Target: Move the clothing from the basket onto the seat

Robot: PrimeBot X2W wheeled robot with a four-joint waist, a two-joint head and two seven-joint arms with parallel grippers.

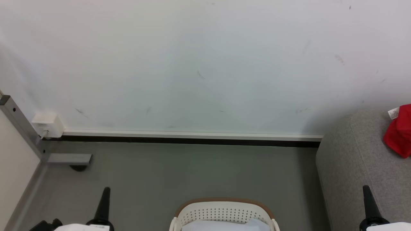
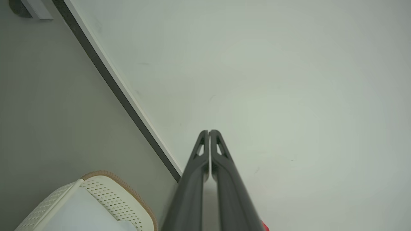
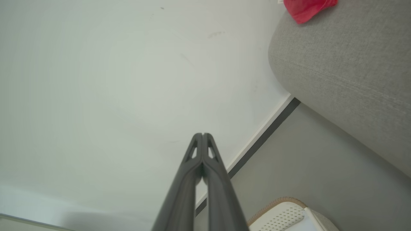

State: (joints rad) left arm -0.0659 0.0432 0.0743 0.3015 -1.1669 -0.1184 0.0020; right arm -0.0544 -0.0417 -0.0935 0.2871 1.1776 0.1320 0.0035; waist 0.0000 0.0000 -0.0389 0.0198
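The red clothing with a small white label lies on the grey seat at the right edge of the head view; it also lies at the top of the right wrist view, clothing on seat. The white perforated basket with its brown rim stands on the floor at bottom centre, a plain pale cloth inside it. My left gripper points up at lower left, shut and empty, its tips touching. My right gripper is shut and empty at lower right, its tips touching, in front of the seat.
A white wall with a dark skirting strip runs across ahead. A white socket box and a grey metal frame foot sit at the left. Grey floor lies between wall and basket.
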